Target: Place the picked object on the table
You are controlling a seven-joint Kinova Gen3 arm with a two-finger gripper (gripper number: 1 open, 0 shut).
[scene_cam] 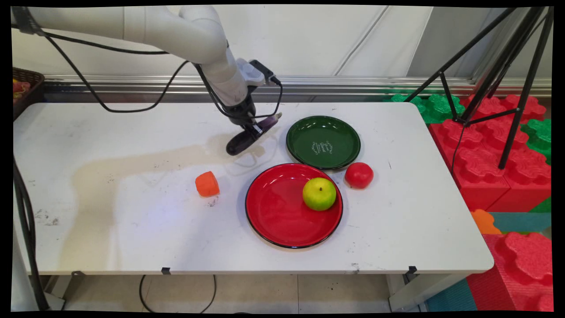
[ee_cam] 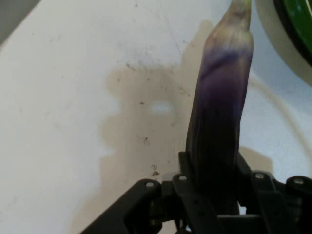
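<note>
A dark purple eggplant (scene_cam: 247, 136) is held in my gripper (scene_cam: 254, 128), which is shut on it a little above the table, left of the green plate (scene_cam: 304, 129). In the hand view the eggplant (ee_cam: 219, 117) rises between the two fingers, its pale tip near the green plate's rim (ee_cam: 295, 24). A red plate (scene_cam: 273, 212) in front carries a green apple (scene_cam: 319, 193). A red tomato (scene_cam: 359, 175) lies on the table between the two plates' right sides. An orange block (scene_cam: 207, 183) sits left of the red plate.
The white table (scene_cam: 110, 212) has a brownish shadow across its left half. A dark basket (scene_cam: 24, 86) stands at the far left edge. A black tripod (scene_cam: 499, 88) and red and green foam blocks (scene_cam: 494, 150) stand off the table's right side.
</note>
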